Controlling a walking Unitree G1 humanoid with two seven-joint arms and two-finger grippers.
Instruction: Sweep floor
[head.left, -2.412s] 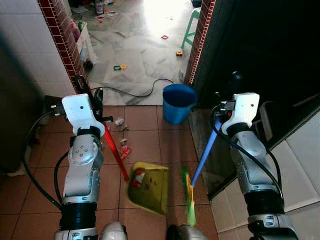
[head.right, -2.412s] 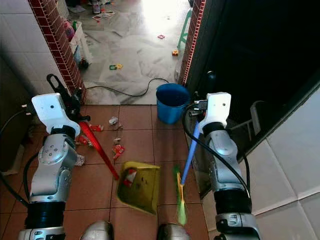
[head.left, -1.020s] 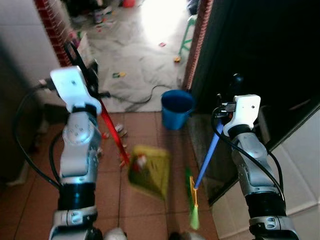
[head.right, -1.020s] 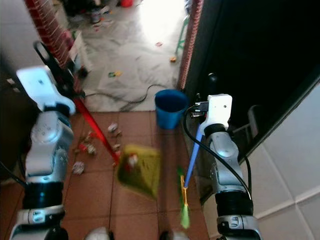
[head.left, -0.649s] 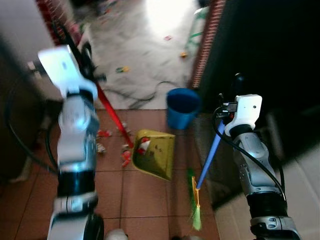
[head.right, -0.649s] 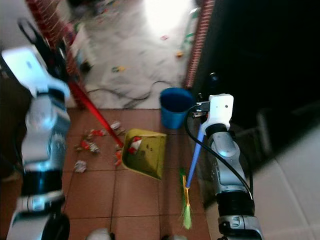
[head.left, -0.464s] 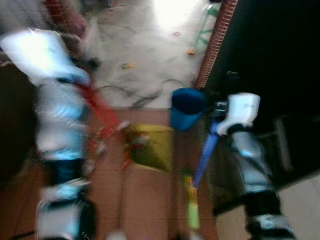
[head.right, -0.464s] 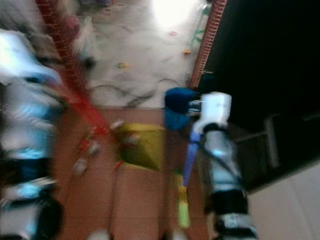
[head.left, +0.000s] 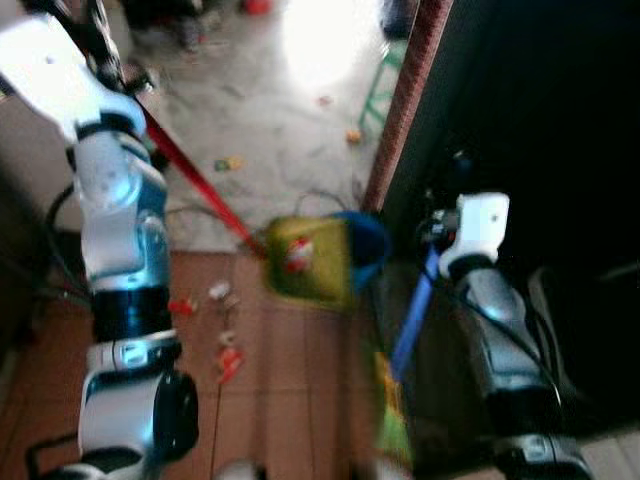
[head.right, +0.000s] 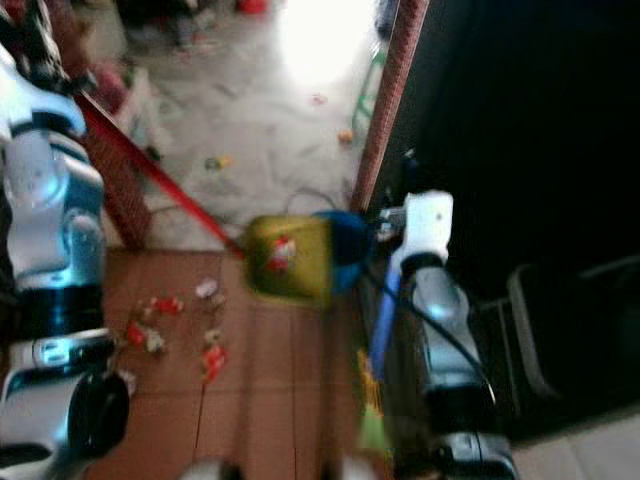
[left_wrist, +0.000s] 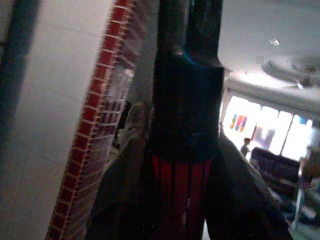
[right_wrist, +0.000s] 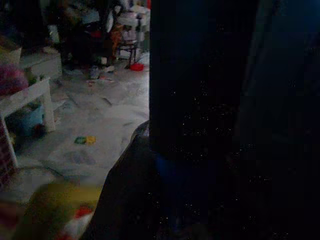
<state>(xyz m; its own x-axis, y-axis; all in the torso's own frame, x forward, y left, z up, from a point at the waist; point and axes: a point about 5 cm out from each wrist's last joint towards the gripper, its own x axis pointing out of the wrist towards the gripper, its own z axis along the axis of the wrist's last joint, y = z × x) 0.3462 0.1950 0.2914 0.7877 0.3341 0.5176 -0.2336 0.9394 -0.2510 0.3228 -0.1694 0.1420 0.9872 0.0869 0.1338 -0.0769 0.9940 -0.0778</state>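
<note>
The terracotta tiled floor (head.left: 290, 380) carries a scatter of small red and white litter scraps (head.left: 222, 330), lying below the raised left end effector (head.left: 95, 20). Beyond it, a pale marble floor (head.left: 270, 110) holds a black cable (head.left: 310, 200) and small coloured bits (head.left: 227, 163); a round blue plastic bucket (head.left: 372, 245) stands left of the right end effector (head.left: 455, 175).

Yellow-green dustpan (head.left: 315, 258) on red handle (head.left: 195, 180), blue bucket (head.left: 370, 243), terracotta floor tiles (head.left: 290, 370).
</note>
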